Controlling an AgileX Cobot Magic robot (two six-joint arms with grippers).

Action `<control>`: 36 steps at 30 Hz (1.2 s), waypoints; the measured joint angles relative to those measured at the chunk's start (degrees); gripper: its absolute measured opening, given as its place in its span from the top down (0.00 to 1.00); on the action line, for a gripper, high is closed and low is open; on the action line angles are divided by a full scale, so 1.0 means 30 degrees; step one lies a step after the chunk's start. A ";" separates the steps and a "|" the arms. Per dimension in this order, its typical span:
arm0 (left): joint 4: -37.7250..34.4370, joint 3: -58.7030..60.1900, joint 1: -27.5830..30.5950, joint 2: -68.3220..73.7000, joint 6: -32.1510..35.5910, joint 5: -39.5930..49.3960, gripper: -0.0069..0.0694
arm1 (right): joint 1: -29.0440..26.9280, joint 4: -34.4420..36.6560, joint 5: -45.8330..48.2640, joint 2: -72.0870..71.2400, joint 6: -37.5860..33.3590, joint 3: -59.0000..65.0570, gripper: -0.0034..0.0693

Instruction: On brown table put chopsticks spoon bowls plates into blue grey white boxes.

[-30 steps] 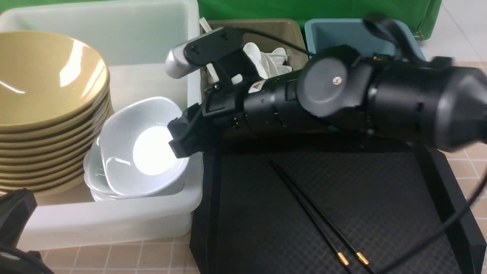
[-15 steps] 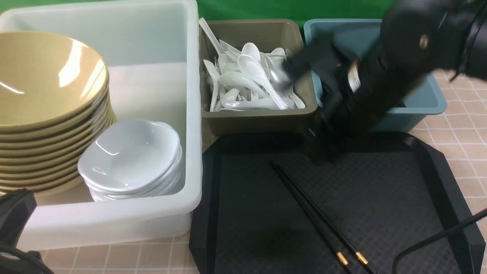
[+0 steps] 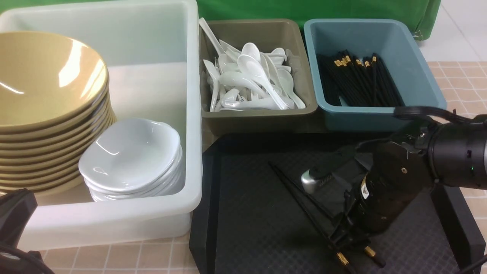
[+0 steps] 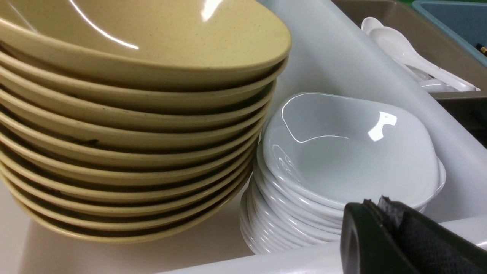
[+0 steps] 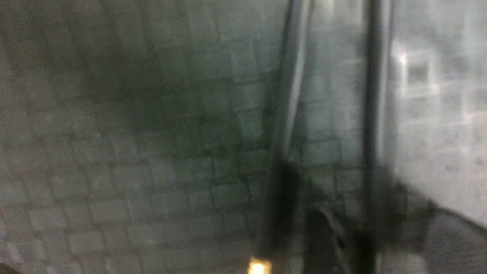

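Chopsticks (image 3: 293,190): one black pair lying flat on the black tray, running slantwise beneath the right gripper. The gold-banded ends show just past its fingertips on the robot's side, and the plain ends reach out beyond it to its left.
Right gripper (image 3: 348,238): lowered, with its fingertips at the tray surface over the pair near the gold bands. The jaws are still parted and closing on the sticks.
Right wrist view: blurred. Two dark sticks run side by side over the tray's checked texture.
Black tray (image 3: 247,213): directly under the right gripper, resting on the brown table (image 3: 133,258).
Blue box (image 3: 380,118): beyond the right gripper, just past the tray's far edge. It holds a bundle of stored chopsticks (image 3: 357,80).
Grey box (image 3: 258,120): beyond the gripper and to its left, just beside the blue box, and filled with white spoons (image 3: 247,83).
White box (image 3: 190,152): well to the gripper's left, alongside the tray. Inside, a stack of bowls (image 3: 42,76) stands just beside a stack of plates (image 3: 129,156).
Left gripper (image 4: 380,236): at the near rim of the white box, close to the plates and well apart from the right gripper. Only part of a black finger shows, and the gripper is shut.
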 joint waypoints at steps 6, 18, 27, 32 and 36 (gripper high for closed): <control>0.0000 0.0000 0.0000 0.0000 0.0000 0.0000 0.91 | 0.0057 0.0081 0.0024 0.0045 -0.0516 -0.0125 0.79; 0.0000 0.0023 0.0000 0.0000 0.0000 -0.0017 0.91 | -0.0216 -0.6113 -0.1773 -0.7577 0.0848 -0.1178 0.84; 0.0000 0.0023 0.0000 0.0000 0.0000 -0.0017 0.91 | -0.5826 -1.0073 -1.2801 -0.3613 0.8522 -0.3774 0.78; 0.0000 0.0023 0.0000 0.0000 0.0000 -0.0017 0.91 | -0.6252 -1.0127 -0.9165 -0.0974 0.9688 -0.6004 0.52; 0.0000 0.0023 0.0000 0.0000 0.0000 -0.0017 0.91 | -0.5062 -0.9102 -0.3664 -0.0937 0.8661 -0.6532 0.41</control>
